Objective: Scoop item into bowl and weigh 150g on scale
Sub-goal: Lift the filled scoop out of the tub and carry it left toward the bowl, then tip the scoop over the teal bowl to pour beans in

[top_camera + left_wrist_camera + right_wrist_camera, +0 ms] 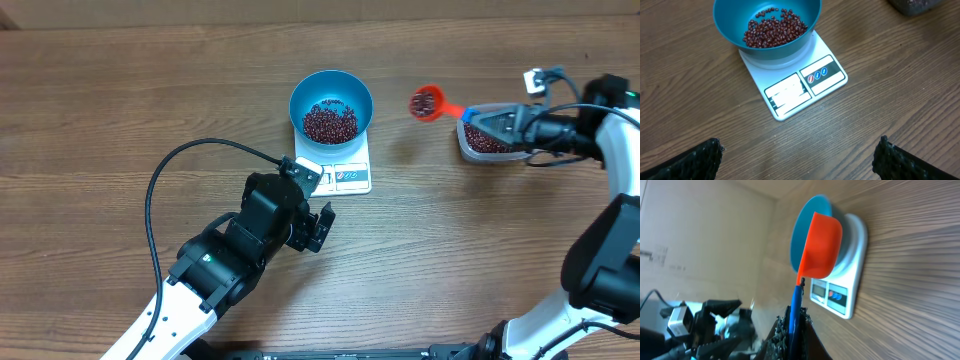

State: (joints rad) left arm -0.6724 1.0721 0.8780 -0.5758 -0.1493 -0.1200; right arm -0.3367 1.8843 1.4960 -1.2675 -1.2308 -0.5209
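Right gripper is clamping the blue handle of an orange-red plastic scoop, keeping maroon bean grains unspilled between clear plastic tub and round blue plastic bowl on the flat white scale, while left gripper is idling wide open, facing the display.

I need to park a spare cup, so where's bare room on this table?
There is wide bare wood left of the bowl, beyond the left arm. Another free patch lies right of the scale, in front of the tub. It is crowded between bowl and tub: the right hand holds the loaded scoop there.
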